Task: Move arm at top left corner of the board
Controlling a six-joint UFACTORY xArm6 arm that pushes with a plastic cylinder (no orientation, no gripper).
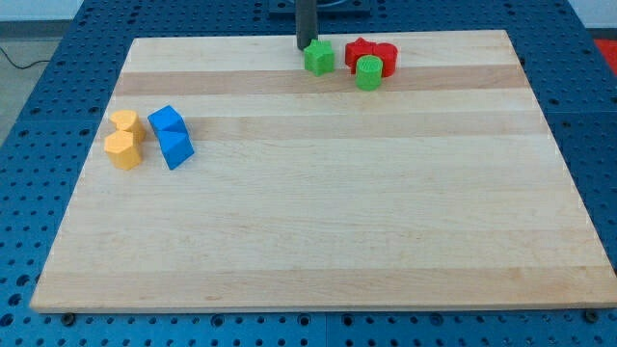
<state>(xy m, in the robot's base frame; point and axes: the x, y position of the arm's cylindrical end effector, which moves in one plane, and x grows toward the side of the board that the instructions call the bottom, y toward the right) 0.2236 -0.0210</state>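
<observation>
My dark rod comes down from the view's top edge and my tip [305,46] rests on the wooden board [318,231] near its top edge, a little left of centre. It stands just up-left of a green block [319,57], close to it or touching. A green cylinder [368,72] sits to the right, in front of two red blocks [371,53]. At the view's left are two yellow blocks [123,140] and two blue blocks [172,136]. The board's top left corner [137,43] is far to the left of my tip.
The board lies on a blue perforated table [58,67] that shows on all sides. A thin cable [19,60] runs at the view's top left.
</observation>
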